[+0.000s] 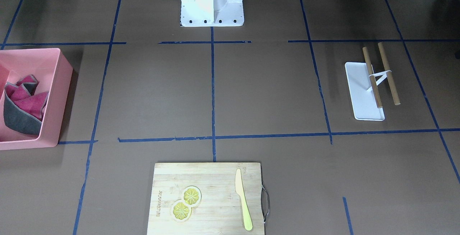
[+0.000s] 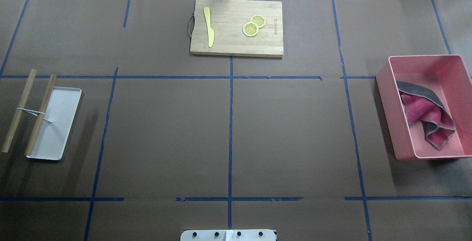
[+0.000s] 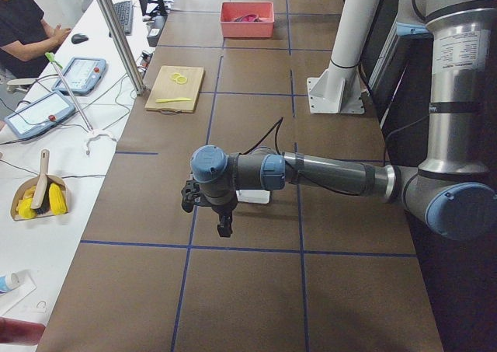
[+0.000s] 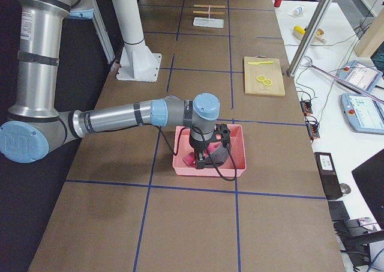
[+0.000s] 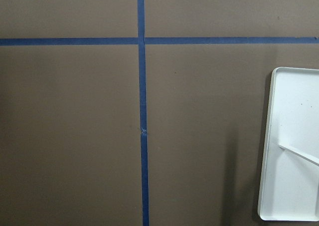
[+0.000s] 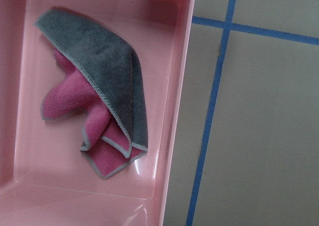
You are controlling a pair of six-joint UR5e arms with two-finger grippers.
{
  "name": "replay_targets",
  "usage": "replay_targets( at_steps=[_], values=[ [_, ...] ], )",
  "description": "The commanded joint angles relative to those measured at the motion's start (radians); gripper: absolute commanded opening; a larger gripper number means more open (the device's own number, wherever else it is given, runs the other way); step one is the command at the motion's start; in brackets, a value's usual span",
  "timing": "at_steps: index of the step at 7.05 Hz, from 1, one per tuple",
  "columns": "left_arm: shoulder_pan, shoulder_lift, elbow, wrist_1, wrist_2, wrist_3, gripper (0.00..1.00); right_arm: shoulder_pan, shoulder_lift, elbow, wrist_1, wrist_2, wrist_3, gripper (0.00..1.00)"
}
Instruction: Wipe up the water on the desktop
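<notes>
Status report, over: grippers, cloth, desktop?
Left gripper hovers beside white tray, right gripper above cloth in pink bin; jaws unclear. Desktop shows no visible water. No obstacle seen.

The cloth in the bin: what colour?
The cloth is pink and grey; clearest in right wrist view.

- The desktop (image 2: 166, 134) is showing a matte dark brown, and thin blue tape lines are crossing it in a grid.
- The box (image 2: 391, 115) is showing a plain pink.
- The cloth (image 6: 99, 66) is showing grey on one face and magenta pink on the other, with a pale grey stitched edge.
- The cutting board (image 2: 228, 42) is showing light bamboo with fine grain stripes.
- The lemon slices (image 2: 250, 29) are showing yellow with pale rims.
- The knife (image 2: 209, 27) is showing pale yellow-green.
- The tray (image 2: 62, 123) is showing plain white.
- The two sticks (image 2: 13, 126) are showing tan wood, with a white band across them.
</notes>
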Motion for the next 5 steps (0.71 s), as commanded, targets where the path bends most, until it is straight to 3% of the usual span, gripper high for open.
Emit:
replay_targets(
  at_steps=[1,5],
  values=[
    [0.000,0.002,0.000,0.000,0.001,0.000,1.00,0.000,0.003,0.003,0.001,0.001,0.082,1.00],
    [0.000,0.000,-0.006,0.003,0.002,0.000,1.00,0.000,0.003,0.003,0.001,0.001,0.085,1.00]
  ],
)
